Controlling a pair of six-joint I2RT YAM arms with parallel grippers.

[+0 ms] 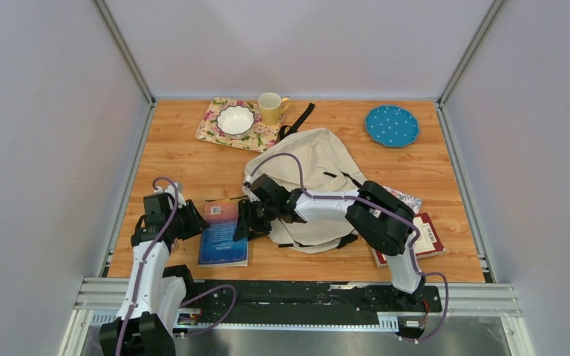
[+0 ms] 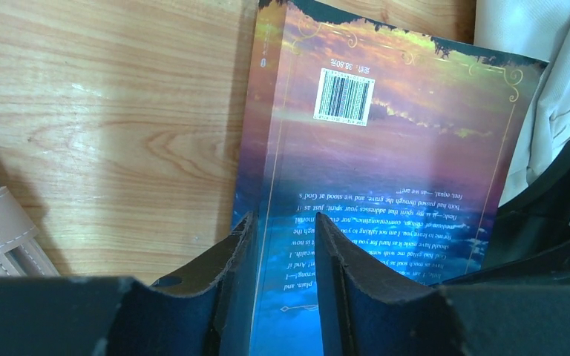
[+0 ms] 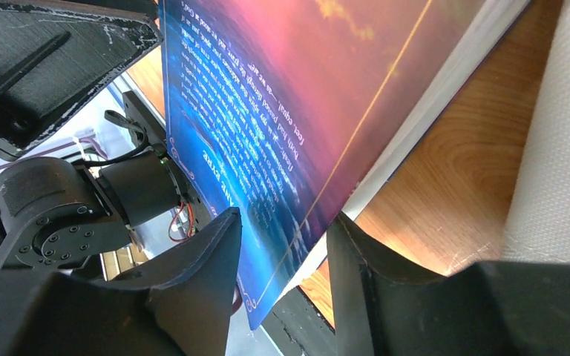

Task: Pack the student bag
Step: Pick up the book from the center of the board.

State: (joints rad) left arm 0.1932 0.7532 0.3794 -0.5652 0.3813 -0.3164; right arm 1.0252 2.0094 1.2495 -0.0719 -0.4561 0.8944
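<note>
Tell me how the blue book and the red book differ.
The blue book is left of the student bag, the red book right of it. The left gripper and right gripper straddle the blue book's edges; neither is at the red book, half hidden by the right arm. Both are outside the bag.

The left arm (image 1: 147,259) rises at the lower left of the top view, elbow bent. The left claw (image 2: 282,230) is part open at the edge of a book (image 2: 393,156). The right arm (image 1: 375,219) stretches leftward across the middle of the frame. The right claw (image 3: 282,230) straddles the book's corner, and whether it pinches the book cannot be told.
</note>
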